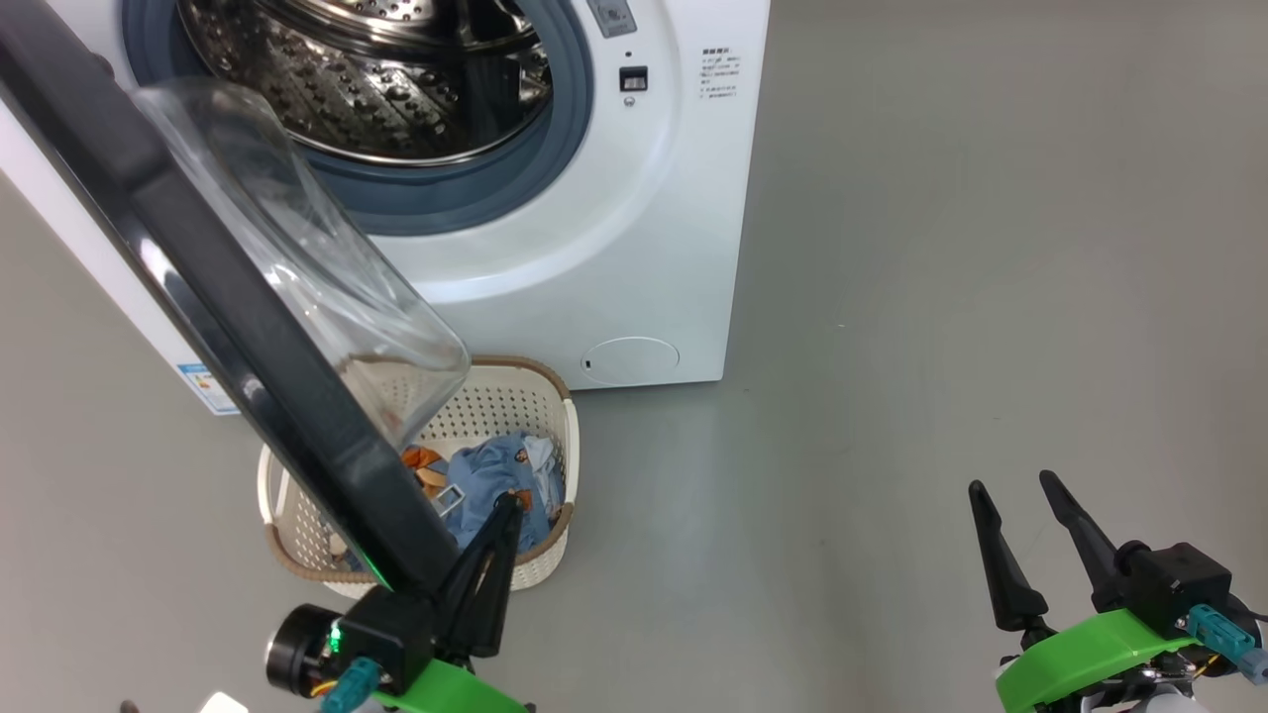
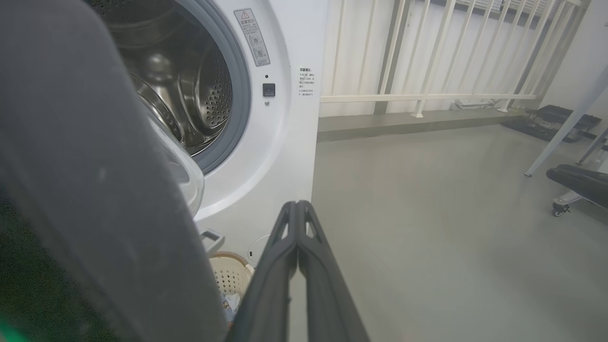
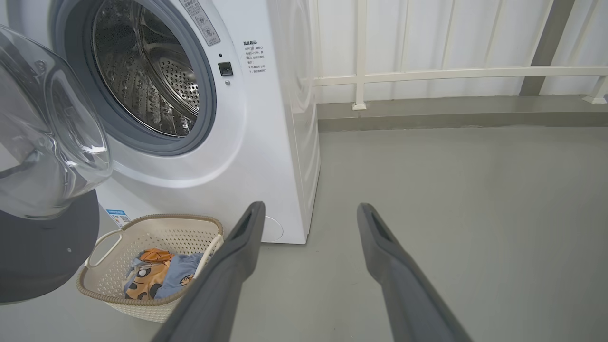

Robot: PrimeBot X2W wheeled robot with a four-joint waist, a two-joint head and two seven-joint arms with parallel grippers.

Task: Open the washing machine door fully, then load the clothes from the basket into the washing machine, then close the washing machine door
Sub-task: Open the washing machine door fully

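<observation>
One washing machine door stands open at ten o'clock, its glass bowl over the single basket at seven. The basket holds perhaps three clothes. One washing machine stands at twelve. The left gripper, at six, is pinched together and empty. The right gripper, at four, is spread wide and empty.
</observation>
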